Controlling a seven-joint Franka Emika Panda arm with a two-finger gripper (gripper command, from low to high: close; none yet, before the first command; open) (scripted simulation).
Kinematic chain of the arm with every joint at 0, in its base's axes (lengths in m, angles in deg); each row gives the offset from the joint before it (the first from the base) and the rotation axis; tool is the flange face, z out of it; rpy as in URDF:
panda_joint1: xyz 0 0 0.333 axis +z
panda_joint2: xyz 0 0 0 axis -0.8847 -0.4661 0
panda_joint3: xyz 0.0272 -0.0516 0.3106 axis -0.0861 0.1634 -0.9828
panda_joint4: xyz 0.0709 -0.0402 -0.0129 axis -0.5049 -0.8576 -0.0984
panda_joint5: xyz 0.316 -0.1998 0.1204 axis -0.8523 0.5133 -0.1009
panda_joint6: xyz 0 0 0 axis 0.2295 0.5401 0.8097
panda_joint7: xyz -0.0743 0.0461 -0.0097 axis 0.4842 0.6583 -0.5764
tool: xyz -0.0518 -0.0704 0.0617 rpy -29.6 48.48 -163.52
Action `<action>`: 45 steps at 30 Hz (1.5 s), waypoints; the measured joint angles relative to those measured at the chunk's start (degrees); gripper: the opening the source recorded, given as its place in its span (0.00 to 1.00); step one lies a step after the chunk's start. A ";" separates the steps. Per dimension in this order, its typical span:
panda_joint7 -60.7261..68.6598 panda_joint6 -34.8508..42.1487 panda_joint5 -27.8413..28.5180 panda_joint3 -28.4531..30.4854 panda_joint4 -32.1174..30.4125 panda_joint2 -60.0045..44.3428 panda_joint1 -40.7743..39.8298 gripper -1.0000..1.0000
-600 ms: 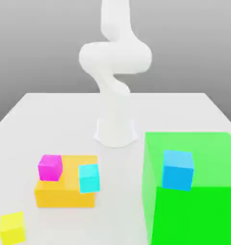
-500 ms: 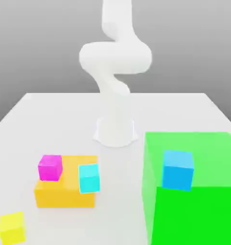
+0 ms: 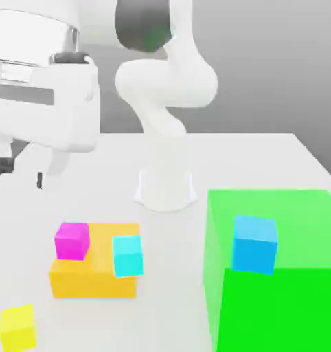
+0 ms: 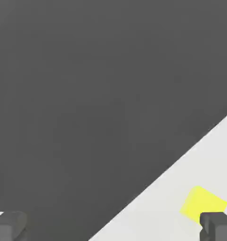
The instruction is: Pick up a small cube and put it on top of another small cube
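Note:
The small cube (image 3: 17, 327), plain bright yellow, lies on the white table (image 3: 93, 165) at the near corner on the exterior view's left. In the hand view the small cube (image 4: 202, 203) sits close to one dark fingertip (image 4: 218, 226). My gripper (image 3: 21, 172) hangs high over the table's left side, well above and behind the yellow cube, open with nothing between its fingers; the gripper (image 4: 113, 228) stands wide apart in the hand view too. A magenta cube (image 3: 72, 240) of like size rests on a flat orange block (image 3: 93, 278).
A cyan cube (image 3: 128, 256) sits at the orange block's right front corner. A large green block (image 3: 292, 302) fills the near right, with a blue cube (image 3: 255, 243) on top. The arm's white base (image 3: 166, 189) stands mid-table.
The hand has swung into the exterior view at the upper left, over the table's left side. None of the cubes or blocks has moved.

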 joint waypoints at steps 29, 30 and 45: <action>-10.21 -6.54 -6.56 3.05 -1.67 -20.74 -6.03 0.00; -10.49 -5.79 -5.87 3.38 -2.97 -18.70 -5.86 0.00; -11.11 4.47 -0.47 4.83 -23.76 12.47 -6.52 0.00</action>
